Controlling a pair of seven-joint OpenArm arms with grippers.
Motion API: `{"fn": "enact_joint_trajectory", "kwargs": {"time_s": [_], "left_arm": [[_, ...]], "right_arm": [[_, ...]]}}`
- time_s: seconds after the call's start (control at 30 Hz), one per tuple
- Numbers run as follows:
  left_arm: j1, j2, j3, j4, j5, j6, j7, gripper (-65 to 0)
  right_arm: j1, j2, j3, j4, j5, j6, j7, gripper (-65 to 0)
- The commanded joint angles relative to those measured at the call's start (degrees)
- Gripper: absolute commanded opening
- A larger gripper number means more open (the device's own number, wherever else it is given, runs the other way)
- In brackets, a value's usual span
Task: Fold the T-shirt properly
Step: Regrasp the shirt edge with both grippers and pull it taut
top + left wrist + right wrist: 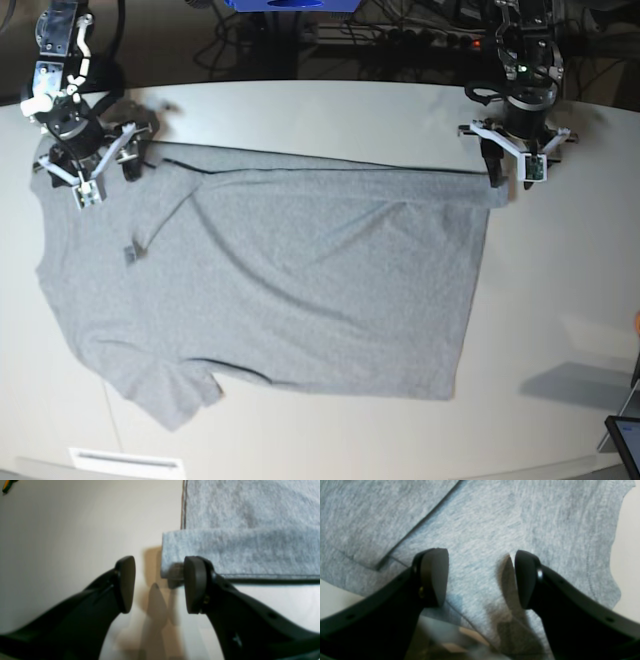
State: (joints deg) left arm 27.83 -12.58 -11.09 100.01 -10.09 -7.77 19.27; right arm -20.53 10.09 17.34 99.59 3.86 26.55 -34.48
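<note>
Both arms reach down at the far corners. Left gripper (160, 585) jaws apart, holding nothing; right gripper (481, 578) likewise spread, empty.

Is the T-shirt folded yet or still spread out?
Mostly spread: the T-shirt lies flat across the table, only its far edge doubled over in a narrow strip.

No lettering, label, brand, number or sign can be read in any view; the grey T-shirt (270, 270) shows only its plain side.
</note>
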Motion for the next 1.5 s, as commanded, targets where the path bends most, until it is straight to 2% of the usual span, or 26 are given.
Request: {"fn": "enact_joint_trajectory", "kwargs": {"time_s": [0.0,0.43,0.57,0.77,1.03,1.2,1.47], "left_arm": [[0.1,-0.6,-0.3,0.7,0.0,0.3,-1.3,-34.9],[3.2,-0.6,-0.3,0.5,-0.1,0.3,-1.3,-34.9],[5.4,-0.5,-1.4,5.1,-0.2,0.3,-1.3,-34.9],[6.3,1.7,-5.3,13.7,-0.3,0.3,-1.2,-34.9],[-4.2,1.9,0.5,7.2,0.0,0.3,-0.5,-34.9],[-10.1,2.1,4.1,1.6,-0.2,0.3,4.2,-34.9],[-15.7,2.1,4.5,-6.2,0.0,0.3,4.5,-34.9]], "right_arm": [[0.3,0.6,0.0,0.0,-2.2,-0.2,-1.9,-25.1],[2.0,0.7,-0.1,0.1,-2.2,-0.2,-1.9,-25.1],[2.0,0.7,-0.1,0.1,-2.2,-0.2,-1.9,-25.1],[2.0,0.6,-0.1,0.1,-2.2,-0.2,-1.9,-25.1],[1.9,0.5,-0.1,0.1,-2.2,-0.2,-1.9,-25.1],[1.8,0.5,-0.1,0.1,-2.2,-0.2,-1.9,-25.1],[1.7,0.5,-0.1,0.1,-2.2,-0.2,-2.0,-25.1]]}}
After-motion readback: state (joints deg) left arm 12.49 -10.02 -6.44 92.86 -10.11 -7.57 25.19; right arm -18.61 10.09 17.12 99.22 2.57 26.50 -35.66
